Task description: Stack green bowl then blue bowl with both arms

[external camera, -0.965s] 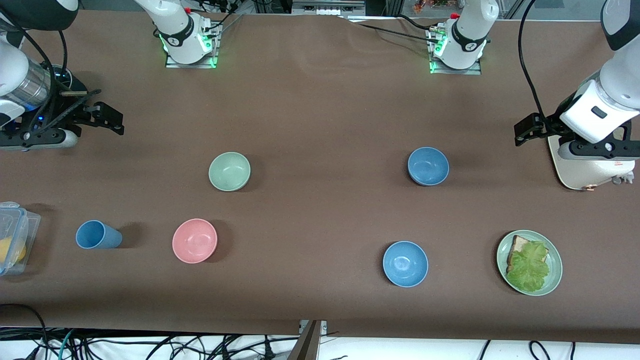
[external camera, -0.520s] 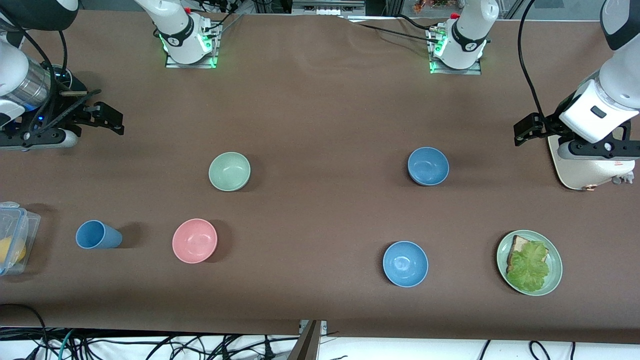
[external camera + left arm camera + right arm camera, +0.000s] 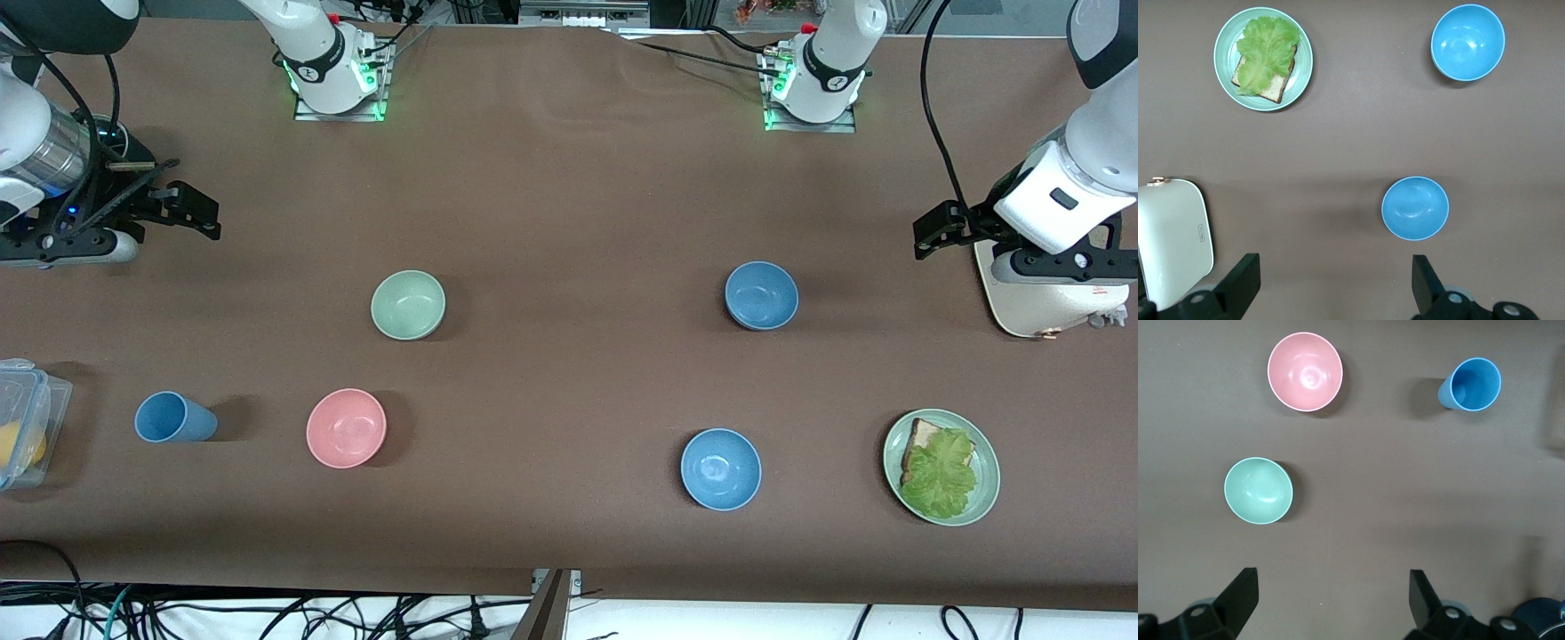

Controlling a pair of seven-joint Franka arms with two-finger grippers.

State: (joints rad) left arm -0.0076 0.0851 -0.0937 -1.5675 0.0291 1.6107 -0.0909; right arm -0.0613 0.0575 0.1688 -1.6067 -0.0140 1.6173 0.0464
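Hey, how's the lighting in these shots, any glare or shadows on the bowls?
Front view: even overhead light; the green bowl, pink bowl and blue cup cast soft shadows toward the left arm's end.
Left wrist view: the glossier blue bowl shows small white highlights, the blue bowl fainter ones.
Right wrist view: glare inside the pink bowl; all sharp.

you see a matt brown cloth-like table cover, and on it a matt green bowl, a dull blue bowl and a glossier blue bowl.

Both grippers open — aloft
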